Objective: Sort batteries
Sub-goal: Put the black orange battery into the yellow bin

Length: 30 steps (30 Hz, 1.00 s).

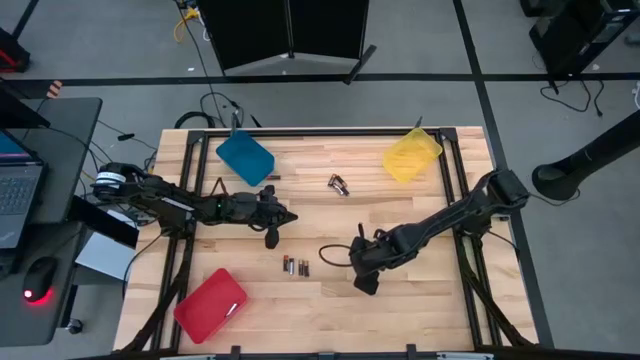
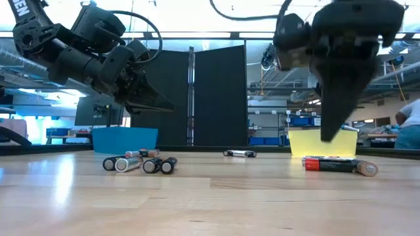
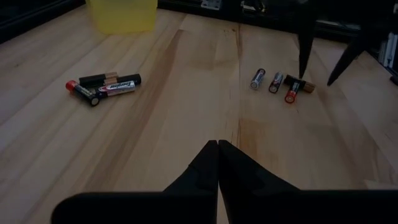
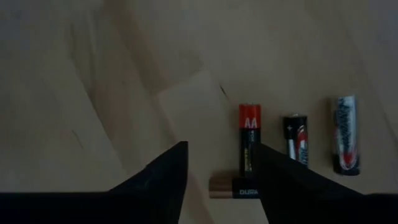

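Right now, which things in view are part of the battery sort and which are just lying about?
Job: batteries in a row; battery cluster; blue tray; yellow tray; red tray; right hand, part open above other batteries right of the row.
Lying about: laptop; mouse.

Blue tray (image 1: 245, 157), yellow tray (image 1: 411, 156) and red tray (image 1: 210, 304) sit on the wooden table (image 1: 420, 310).

Surface (image 1: 400, 220) is pale planked wood, smooth with a soft sheen; batteries (image 4: 250, 147) have glossy printed wraps and metallic ends; blue (image 1: 245, 157), yellow (image 1: 411, 155) and red trays (image 1: 210, 304) look like smooth plastic.
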{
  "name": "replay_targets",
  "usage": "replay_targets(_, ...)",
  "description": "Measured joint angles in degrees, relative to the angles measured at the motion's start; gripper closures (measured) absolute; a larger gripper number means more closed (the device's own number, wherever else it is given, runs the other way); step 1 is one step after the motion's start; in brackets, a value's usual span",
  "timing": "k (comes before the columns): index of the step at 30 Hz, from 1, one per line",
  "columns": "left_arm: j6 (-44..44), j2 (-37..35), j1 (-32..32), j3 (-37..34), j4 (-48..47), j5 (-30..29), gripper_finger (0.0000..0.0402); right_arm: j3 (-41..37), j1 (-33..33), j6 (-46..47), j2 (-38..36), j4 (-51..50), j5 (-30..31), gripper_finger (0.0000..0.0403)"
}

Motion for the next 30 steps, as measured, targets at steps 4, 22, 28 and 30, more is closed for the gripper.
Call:
replay_targets(4,-0.02,0.0,0.0,0.0,-0.04,0.0,0.0385,1.08,0.04,-0.04,1.71,-1.93,-0.48,0.0212)
replay_targets(22,-0.02,0.0,0.0,0.0,-1.03,0.0,0.0385,2.26,1.89,-2.63,2.24,-4.87,6.31,0.0214)
replay_targets(28,-0.02,0.0,0.0,0.0,-1.05,0.0,0.0385,2.22,1.93,-4.22,2.24,-4.91,6.96,0.0215)
replay_targets(30,-0.02,0.0,0.0,0.0,-1.03,0.0,0.0385,2.22,1.95,-4.28,2.24,-4.89,7.0,0.0215)
